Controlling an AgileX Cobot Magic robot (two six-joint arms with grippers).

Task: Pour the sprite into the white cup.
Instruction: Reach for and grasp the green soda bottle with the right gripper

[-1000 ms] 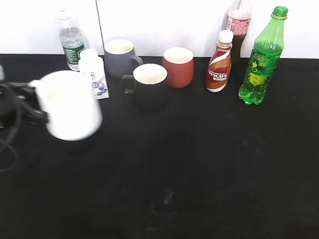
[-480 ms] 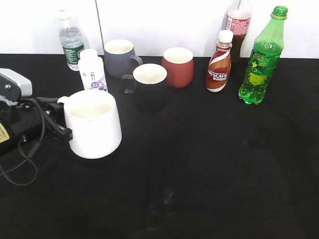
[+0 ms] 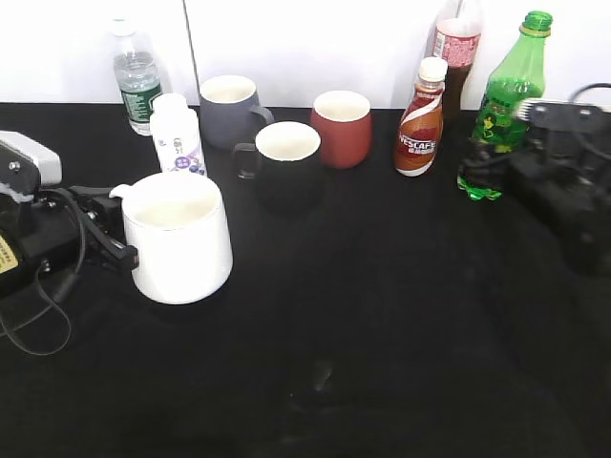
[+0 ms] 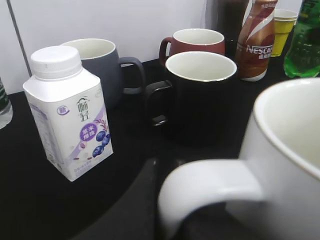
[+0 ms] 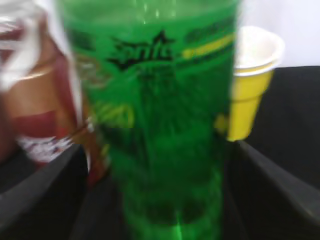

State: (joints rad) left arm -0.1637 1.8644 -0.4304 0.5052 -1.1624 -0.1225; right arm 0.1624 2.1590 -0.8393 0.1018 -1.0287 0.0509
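Observation:
The white cup [image 3: 181,243] stands upright on the black table at the left. My left gripper [image 3: 115,243] is shut on its loop handle, which fills the bottom of the left wrist view [image 4: 210,182] with one dark finger [image 4: 132,205] beside it. The sprite [image 3: 506,95], a tall green bottle with a green cap, stands upright at the back right. My right gripper [image 3: 489,157] is open around its lower part. In the right wrist view the blurred sprite [image 5: 165,100] sits between the two fingers of that gripper [image 5: 157,147], with gaps on both sides.
Along the back stand a water bottle [image 3: 136,76], a white milk carton [image 3: 177,134], a grey mug [image 3: 227,110], a black mug [image 3: 286,162], a red-brown mug [image 3: 341,126], a Nescafe bottle [image 3: 420,119] and a cola bottle [image 3: 456,48]. A yellow paper cup [image 5: 250,85] stands behind the sprite.
The left gripper carried the white cup rightward and forward, then held still. The right arm has come into view and put its open gripper around the sprite.

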